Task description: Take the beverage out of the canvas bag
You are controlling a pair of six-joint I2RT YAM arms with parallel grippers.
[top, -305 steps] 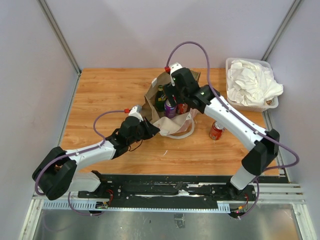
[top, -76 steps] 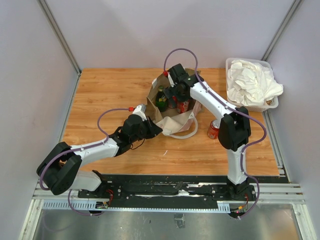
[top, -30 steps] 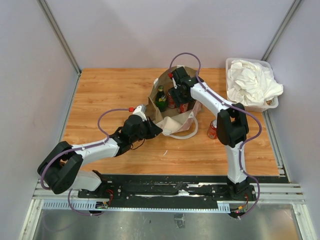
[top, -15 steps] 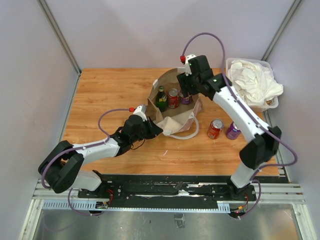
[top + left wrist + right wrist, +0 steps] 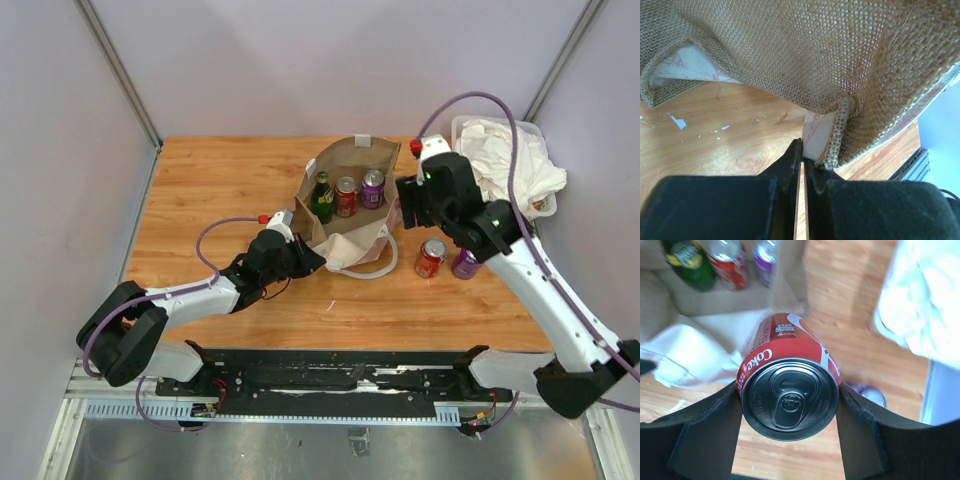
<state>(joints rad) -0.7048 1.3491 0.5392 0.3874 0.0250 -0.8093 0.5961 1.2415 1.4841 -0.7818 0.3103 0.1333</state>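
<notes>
Here, a Coke can held clear of the bag

Here the right gripper [image 5: 789, 407] pinches a Coke can [image 5: 790, 365] by its sides, one finger on each flank, with the can's top facing the wrist camera. From above, that gripper hangs just beside the right side of the bag [image 5: 345, 225], so the can is outside the bag and not over its mouth.

The left gripper [image 5: 802, 157] is pressed together on a fold of the bag's near rim. This looks meant to pin the soft cloth and hold the mouth open while the other arm works.

Inside the bag a bottle [image 5: 321, 195], a red can [image 5: 346, 196] and a purple can [image 5: 373, 187] stand upright, side by side.

To the right, a red-orange can [image 5: 432, 258] and a violet can [image 5: 465, 263] stand near each other on the table [image 5: 220, 180]. That spot seems to be where drinks get set down, so the held can probably goes beside them.

A bin [image 5: 470, 205] of white cloths sits at the far right.
</notes>
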